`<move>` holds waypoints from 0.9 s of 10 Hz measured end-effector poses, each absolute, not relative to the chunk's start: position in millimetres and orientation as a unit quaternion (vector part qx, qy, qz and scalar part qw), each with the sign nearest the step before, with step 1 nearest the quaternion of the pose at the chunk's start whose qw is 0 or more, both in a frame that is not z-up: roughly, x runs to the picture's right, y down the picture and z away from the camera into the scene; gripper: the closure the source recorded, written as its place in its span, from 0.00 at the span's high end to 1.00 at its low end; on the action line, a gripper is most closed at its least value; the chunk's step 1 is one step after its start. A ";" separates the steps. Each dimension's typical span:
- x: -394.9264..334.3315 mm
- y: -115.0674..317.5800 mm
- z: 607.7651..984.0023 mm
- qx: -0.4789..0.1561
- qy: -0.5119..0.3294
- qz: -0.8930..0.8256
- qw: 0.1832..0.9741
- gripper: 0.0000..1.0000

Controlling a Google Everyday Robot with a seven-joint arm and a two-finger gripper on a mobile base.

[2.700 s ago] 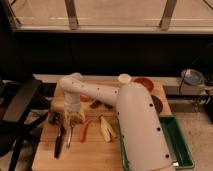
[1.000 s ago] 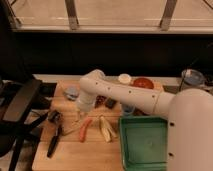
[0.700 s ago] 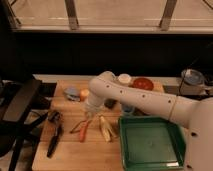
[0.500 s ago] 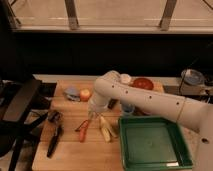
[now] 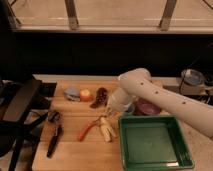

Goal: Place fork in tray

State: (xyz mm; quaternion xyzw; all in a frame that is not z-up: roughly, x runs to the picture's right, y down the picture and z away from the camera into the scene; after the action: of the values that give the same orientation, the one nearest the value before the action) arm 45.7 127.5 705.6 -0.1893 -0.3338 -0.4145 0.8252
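Observation:
My gripper (image 5: 112,111) hangs from the white arm (image 5: 150,92) over the middle of the wooden board, just left of the tray's far left corner and above the carrot (image 5: 89,129). The dark green tray (image 5: 184,161) lies at the front right, and nothing shows inside it. I cannot make out the fork anywhere on the board; a thin grey item, likely the fork, shows faintly at the gripper's tip.
A yellowish peel (image 5: 106,132) lies beside the carrot. A black-handled tool (image 5: 54,139) lies at the board's left. A blue item (image 5: 71,93), an orange fruit (image 5: 86,95) and a brown item (image 5: 101,96) sit at the back. A purple bowl (image 5: 149,107) is behind the tray, and a cup (image 5: 192,78) stands far right.
The arm has swung from the board's left side to the right, bringing the gripper from beside the black-handled tool to the tray's far-left corner.

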 end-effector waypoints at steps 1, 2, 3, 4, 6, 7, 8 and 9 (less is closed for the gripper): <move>70.5 127.5 692.1 -0.183 -0.328 -0.390 0.841 0.00; 88.1 129.1 679.9 -0.177 -0.321 -0.372 0.852 0.00; 108.1 132.3 663.3 -0.170 -0.311 -0.349 0.867 0.00; 124.8 136.8 646.6 -0.165 -0.299 -0.327 0.881 0.00; 147.6 146.1 615.1 -0.160 -0.268 -0.285 0.906 0.00; 154.5 150.8 607.7 -0.161 -0.258 -0.269 0.914 0.00; 161.5 157.9 602.8 -0.165 -0.248 -0.250 0.921 0.00; 164.2 165.9 604.1 -0.171 -0.244 -0.237 0.925 0.00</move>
State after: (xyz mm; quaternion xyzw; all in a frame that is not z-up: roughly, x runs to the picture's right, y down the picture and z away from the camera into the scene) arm 164.2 165.9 604.1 -0.1708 -0.2445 -0.2373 0.9245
